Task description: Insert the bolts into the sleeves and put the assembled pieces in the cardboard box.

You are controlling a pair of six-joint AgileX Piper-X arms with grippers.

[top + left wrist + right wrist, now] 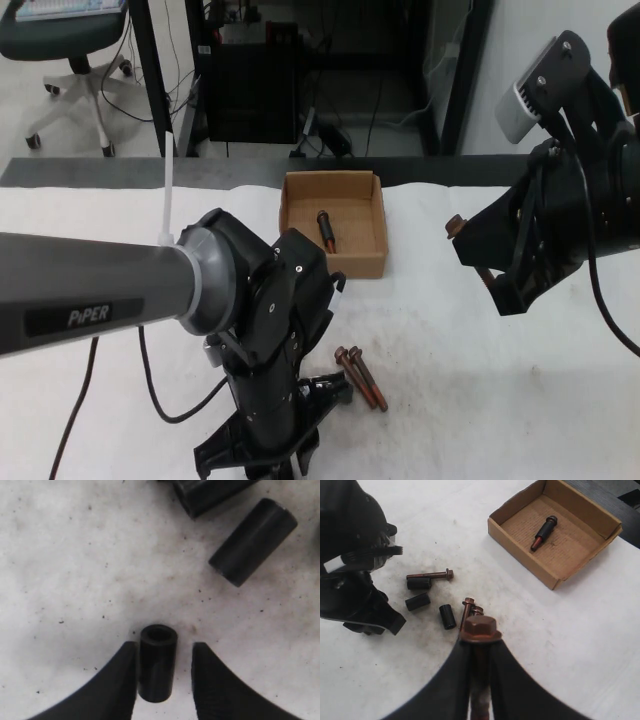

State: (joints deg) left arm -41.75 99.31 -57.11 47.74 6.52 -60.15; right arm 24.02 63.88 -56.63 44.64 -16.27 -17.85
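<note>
A black sleeve [157,662] lies on its side on the white cloth between the fingers of my left gripper [164,646], which is open with a gap on one side of the sleeve. Two more sleeves [252,542] lie just beyond it. My right gripper [480,642] is shut on a copper bolt [480,629] and holds it in the air to the right of the cardboard box [333,262]. One assembled piece [325,231] lies inside the box. Two loose bolts [360,378] lie side by side on the cloth by the left gripper [265,455].
In the right wrist view three sleeves [417,601] and another bolt [430,574] lie close to the left arm [355,580]. A dark bench edge [100,170] runs behind the cloth. An office chair [70,50] and black frames stand beyond.
</note>
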